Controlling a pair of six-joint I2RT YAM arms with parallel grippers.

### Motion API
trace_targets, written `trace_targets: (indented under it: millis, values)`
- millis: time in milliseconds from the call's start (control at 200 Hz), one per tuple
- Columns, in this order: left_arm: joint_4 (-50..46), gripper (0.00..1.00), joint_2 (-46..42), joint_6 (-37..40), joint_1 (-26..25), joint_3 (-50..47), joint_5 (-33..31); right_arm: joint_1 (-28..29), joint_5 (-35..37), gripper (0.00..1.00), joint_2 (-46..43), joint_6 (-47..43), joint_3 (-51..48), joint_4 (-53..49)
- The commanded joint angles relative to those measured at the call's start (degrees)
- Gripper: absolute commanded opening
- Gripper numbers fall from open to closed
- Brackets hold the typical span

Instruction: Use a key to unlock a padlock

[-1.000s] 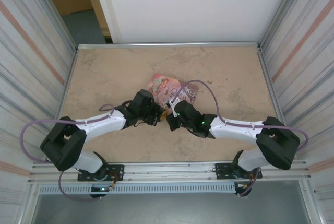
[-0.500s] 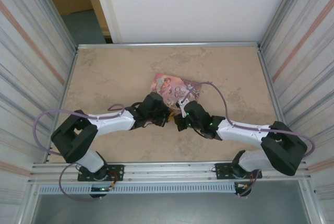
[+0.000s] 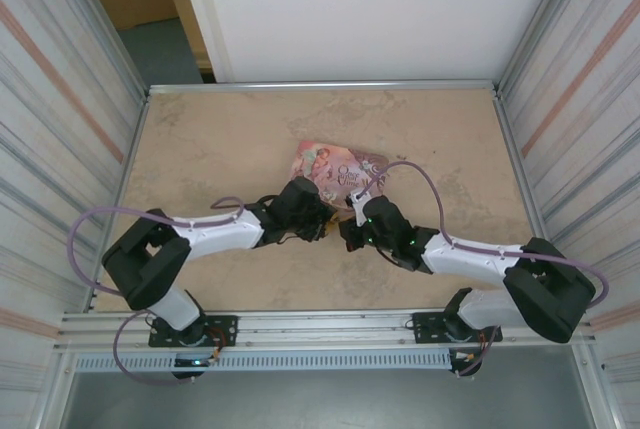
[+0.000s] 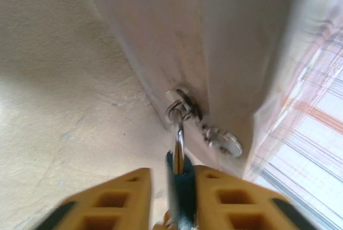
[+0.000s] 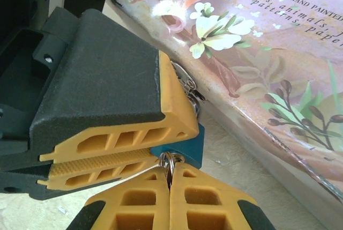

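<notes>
left gripper opens around padlock at tin | right gripper pinches key, apparently aligned for keyhole insertion

Top view: bright, even overhead light. Soft short shadows under the arms on the counter; side walls bow slightly toward the frame edges. Left wrist: soft all over. Near jaws and teal padlock blurred, right side blown out white, tin wall dim. Right wrist: sharp, print on the tin lid readable, white glare patch upper left, bottom jaws slightly soft.
</notes>
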Motion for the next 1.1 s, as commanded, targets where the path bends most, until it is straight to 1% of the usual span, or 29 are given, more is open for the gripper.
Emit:
trace_targets:
  millis: [0, 135, 245, 336, 526, 616, 696, 862, 1092]
  values:
    - [-8.65, 0.38, -3.55, 3.43, -0.8, 0.68, -1.85, -1.93, 2.77, 0.0, 0.09, 1.08, -1.22, -1.76]
    - [-11.09, 0.49, -6.96, 6.24, 0.09, -0.29, -4.53, -2.82, 1.41, 0.0, -0.04, 1.85, -1.5, -1.94]
    - [-14.68, 0.56, -10.06, 8.33, 0.7, -0.77, -6.88, -3.97, -0.67, 0.0, -0.61, 3.61, -2.06, -1.43]
    - [-18.57, 0.6, -12.88, 11.46, 0.8, -0.03, -10.64, -5.08, -2.85, 0.0, -1.46, 6.1, -2.56, -1.23]
    - [-27.67, 0.62, -17.02, 21.09, 0.4, 4.82, -21.1, -7.47, -6.1, 0.0, -4.2, 13.99, -3.38, -3.12]
    - [-30.55, 0.62, -17.62, 25.15, -0.87, 7.51, -26.86, -8.39, -7.52, 0.0, -5.72, 18.9, -4.72, -2.9]
    - [-31.61, 0.62, -17.44, 28.05, -1.93, 9.45, -30.57, -9.37, -8.8, 0.0, -6.36, 23.08, -5.88, -2.81]
    - [-32.97, 0.62, -17.0, 31.47, -2.71, 12.11, -34.19, -10.45, -9.73, 0.0, -6.1, 29.01, -8.0, -3.31]
    - [-35.38, 0.62, -18.37, 31.83, -2.71, 12.17, -37.62, -11.62, -9.84, 0.0, -4.95, 30.51, -7.76, -5.01]
